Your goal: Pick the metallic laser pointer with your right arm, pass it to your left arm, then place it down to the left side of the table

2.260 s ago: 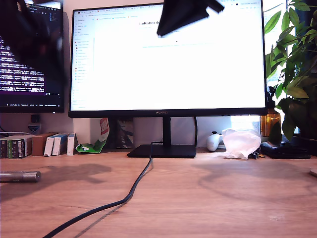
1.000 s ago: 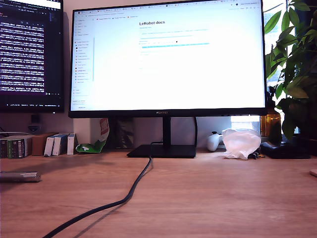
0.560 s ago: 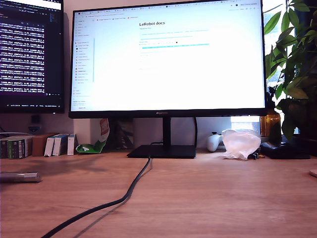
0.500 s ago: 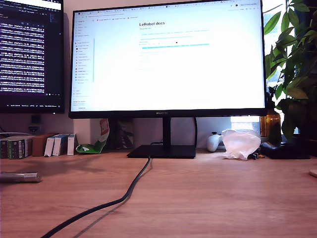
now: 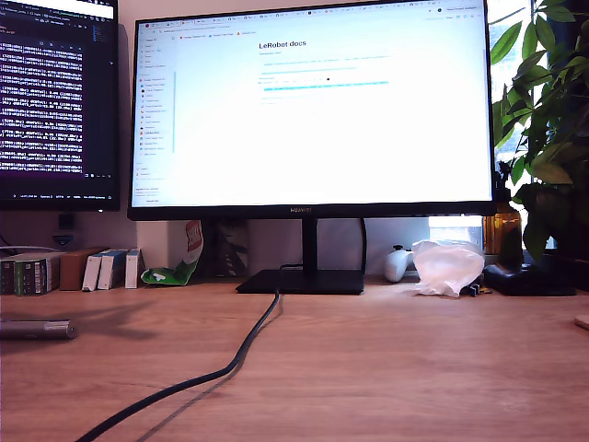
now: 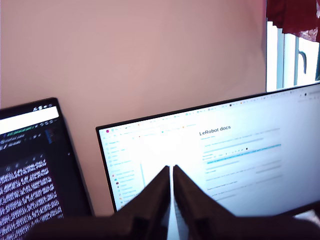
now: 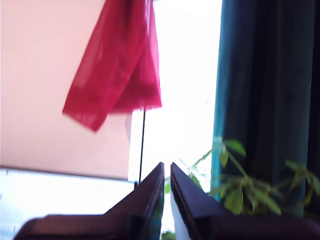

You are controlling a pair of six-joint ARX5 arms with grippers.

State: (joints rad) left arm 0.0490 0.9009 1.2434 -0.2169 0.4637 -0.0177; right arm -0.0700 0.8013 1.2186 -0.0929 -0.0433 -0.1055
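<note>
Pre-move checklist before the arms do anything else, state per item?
1. Metallic laser pointer lying free on the table at the exterior view's left: ok.
2. My first gripper empty, fingers nearly closed: ok.
3. My second gripper empty, fingers nearly closed: ok.
4. Both arms clear of the table in the exterior view: ok.
5. Black cable apart from the pointer: ok.
6. Pointer fully inside the exterior view: not ok, it reaches the edge.

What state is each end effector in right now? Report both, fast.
My first end effector: shut, holding nothing, raised toward the monitors.
My second end effector: shut, holding nothing, raised toward the window.
The laser pointer lies on the table.
</note>
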